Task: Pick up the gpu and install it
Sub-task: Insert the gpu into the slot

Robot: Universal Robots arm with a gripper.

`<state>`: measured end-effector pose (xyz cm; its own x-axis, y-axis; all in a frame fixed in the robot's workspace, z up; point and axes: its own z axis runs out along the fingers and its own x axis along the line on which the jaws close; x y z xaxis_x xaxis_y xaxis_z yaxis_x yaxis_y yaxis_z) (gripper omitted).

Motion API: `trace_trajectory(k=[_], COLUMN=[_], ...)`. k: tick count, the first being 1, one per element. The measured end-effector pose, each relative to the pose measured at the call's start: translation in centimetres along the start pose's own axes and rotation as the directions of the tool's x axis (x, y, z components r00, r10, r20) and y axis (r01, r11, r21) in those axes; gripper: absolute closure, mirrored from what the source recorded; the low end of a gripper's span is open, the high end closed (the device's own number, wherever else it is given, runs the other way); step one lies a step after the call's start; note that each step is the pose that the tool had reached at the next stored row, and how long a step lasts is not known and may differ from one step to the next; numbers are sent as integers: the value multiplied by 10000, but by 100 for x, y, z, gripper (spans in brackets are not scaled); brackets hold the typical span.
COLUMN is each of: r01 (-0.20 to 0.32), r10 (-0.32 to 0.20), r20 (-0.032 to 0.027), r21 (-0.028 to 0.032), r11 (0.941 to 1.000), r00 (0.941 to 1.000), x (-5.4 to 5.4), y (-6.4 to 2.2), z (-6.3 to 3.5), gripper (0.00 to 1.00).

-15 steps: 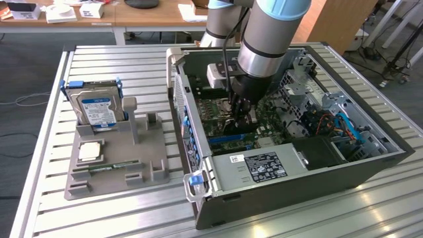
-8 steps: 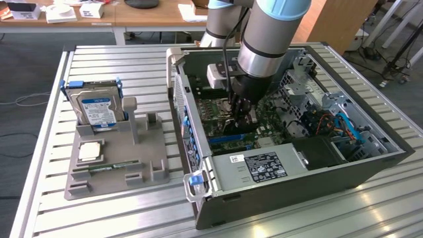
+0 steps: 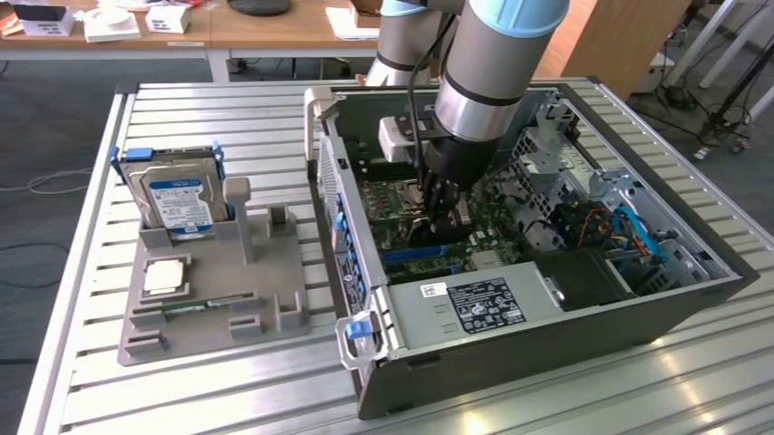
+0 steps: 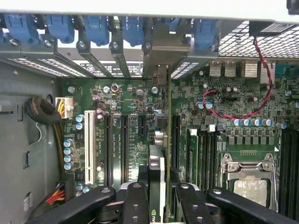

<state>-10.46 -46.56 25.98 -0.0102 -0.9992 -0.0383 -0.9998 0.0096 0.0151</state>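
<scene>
- Evidently the gpu (image 4: 157, 163) is a thin, stiff card, light for its length. It stands on edge over the motherboard (image 4: 133, 140) and shows edge-on in the wrist view, between that board's black expansion slots (image 4: 124, 144) and its memory slots (image 4: 198, 154).
- Its bracket end (image 4: 160, 74) points at the rear edge of the motherboard, under the row of blue retention clips (image 4: 98, 25) (a grey metal tab sits right above it there).
- I judge it fragile rather than slippery. Soldered parts and a contact edge take side load badly, and a long flat card will twist if it is held at one corner.
- The best hold, to my mind, is on the two flat faces near the upper edge, about mid-length (not on the bracket, not on the contact edge).
- The gripper (image 4: 159, 189) has that sort of hold. Its black fingers (image 4: 136, 200) lie against the card from both sides, with the jaws part-way closed and clamped on the gpu.
- Whether the card's lower edge already sits in a slot of the motherboard I cannot tell, because the card itself hides that edge.
- The arm (image 3: 484, 63) stands almost upright above the motherboard, its forearm leaning a little. The wrist points straight down through the open side of the computer case (image 3: 520, 353) and carries the gripper low over the middle of the board.
</scene>
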Motion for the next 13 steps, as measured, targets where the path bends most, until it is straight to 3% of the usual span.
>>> trace_trajectory(k=[13], r01=[13], r10=[-13], r20=[-5], r21=[12], r11=[10000], r00=[10000], x=[0], y=[0], z=[21], gripper=[73])
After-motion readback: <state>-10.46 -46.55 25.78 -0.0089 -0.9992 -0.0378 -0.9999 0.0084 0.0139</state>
